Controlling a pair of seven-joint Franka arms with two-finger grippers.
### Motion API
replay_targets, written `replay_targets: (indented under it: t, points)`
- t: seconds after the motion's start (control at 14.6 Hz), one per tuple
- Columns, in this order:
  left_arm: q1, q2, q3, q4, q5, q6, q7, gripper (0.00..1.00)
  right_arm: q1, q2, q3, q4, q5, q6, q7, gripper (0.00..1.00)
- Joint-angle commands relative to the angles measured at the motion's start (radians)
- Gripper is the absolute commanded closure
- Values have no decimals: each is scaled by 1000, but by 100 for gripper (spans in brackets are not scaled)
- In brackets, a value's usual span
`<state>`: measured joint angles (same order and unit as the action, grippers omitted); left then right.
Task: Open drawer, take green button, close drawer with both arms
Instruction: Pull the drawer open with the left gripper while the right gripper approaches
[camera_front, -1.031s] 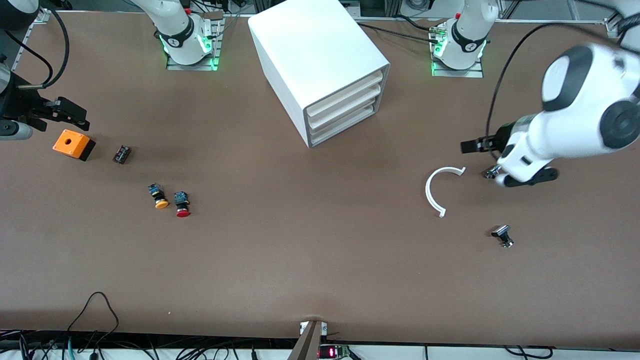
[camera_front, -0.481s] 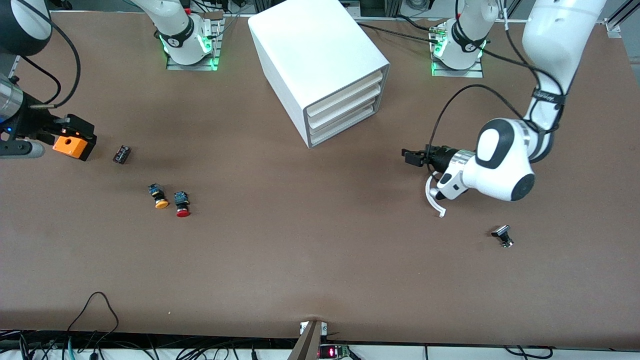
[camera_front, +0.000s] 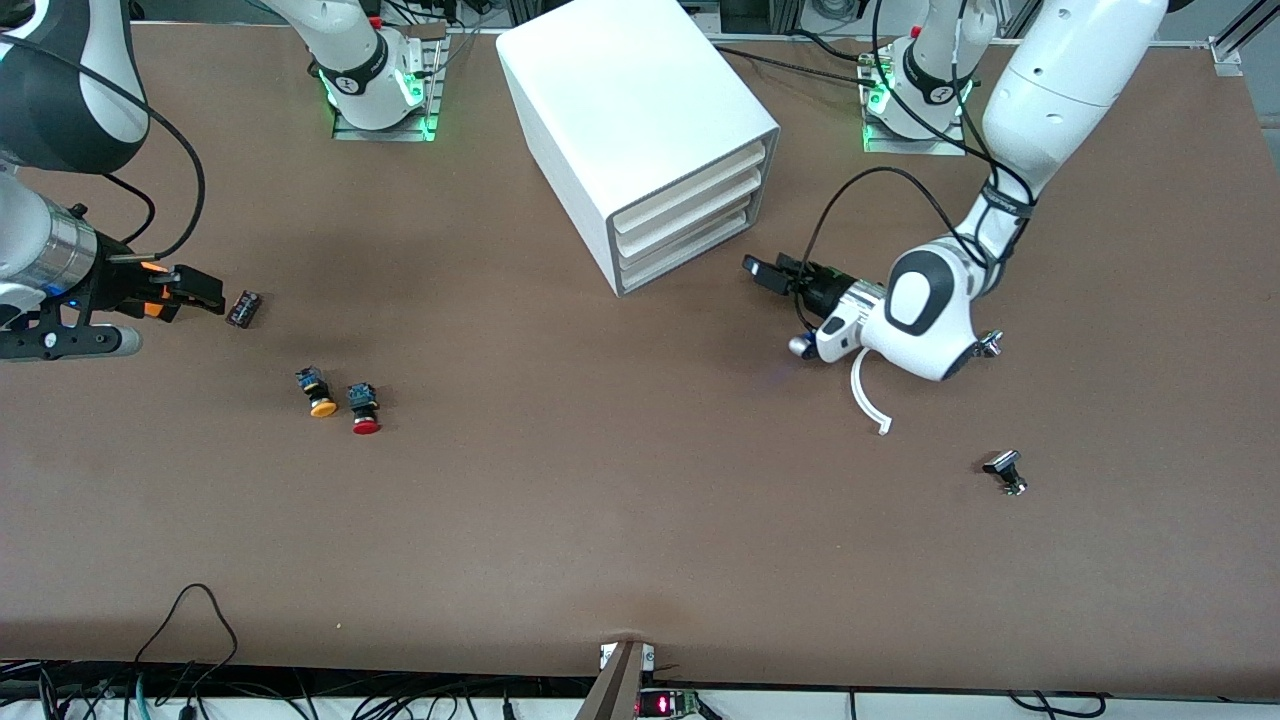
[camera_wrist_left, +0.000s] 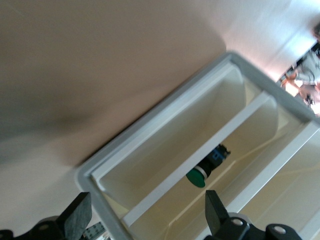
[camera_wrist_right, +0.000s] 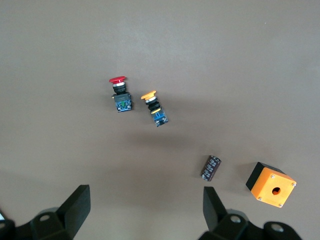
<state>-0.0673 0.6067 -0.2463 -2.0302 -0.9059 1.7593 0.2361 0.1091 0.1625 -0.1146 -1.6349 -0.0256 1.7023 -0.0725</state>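
Looking matt: brown table. Looking smooth plastic: white cabinet, glossy green button, orange box.

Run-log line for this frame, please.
drawer: shut | green button: inside cabinet | left claw: open, at cabinet front | right claw: open, over table by orange box

The front camera hangs high over the desk, looking down and toward both arm bases, so the whole desktop shows. The left wrist camera sits close to the cabinet, looking between its own pincer fingers into the cabinet's shelves, where a green button lies. The right wrist camera looks straight down from some height at the desk's right-arm end. It shares with the front view the red button, orange button and orange box.
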Motion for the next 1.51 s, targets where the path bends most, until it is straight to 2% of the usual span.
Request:
replay_targets:
  t: [0.0, 0.21, 0.34, 0.41, 0.48, 0.55, 0.62, 0.76, 0.82, 1.03, 1.24, 1.44]
  points:
    - [-11, -19, -62, -73, -63, 60, 58, 1, 3, 8, 0, 21, -5, -7, -21, 0]
    - [-23, -18, -112, -143, -125, 179, 126, 1, 41, 11, 1, 23, -13, -3, -20, 0]
    - [-31, -16, -126, -166, -156, 195, 140, 3, 58, 12, 1, 23, -4, 25, -6, 0]
    - [-31, -18, -126, -176, -159, 195, 141, 5, 63, 21, 1, 21, 0, 42, -6, 0]
    - [-31, -18, -128, -179, -159, 195, 141, 13, 72, 29, 1, 23, 1, 45, -3, 0]
    - [-32, -18, -129, -183, -159, 195, 141, 29, 92, 29, 1, 23, 1, 48, -12, 0]
    - [-32, -16, -128, -183, -159, 195, 141, 54, 113, 29, 1, 23, 1, 50, -15, 0]
    - [-32, -15, -128, -183, -159, 195, 146, 97, 161, 29, 1, 24, 1, 53, -15, 0]
    - [-32, -15, -128, -183, -159, 195, 146, 100, 185, 34, 1, 24, 1, 62, -6, 0]
    - [-22, -22, -113, -167, -143, 196, 143, 100, 213, 75, 3, 24, 3, 105, -6, 0]
    - [-14, -24, -3, -105, -142, 248, 144, 100, 216, 110, 36, 24, 48, 106, -3, 0]
    - [-11, -21, 73, -33, -130, 266, 141, 100, 225, 140, 69, 56, 50, 131, -4, 0]
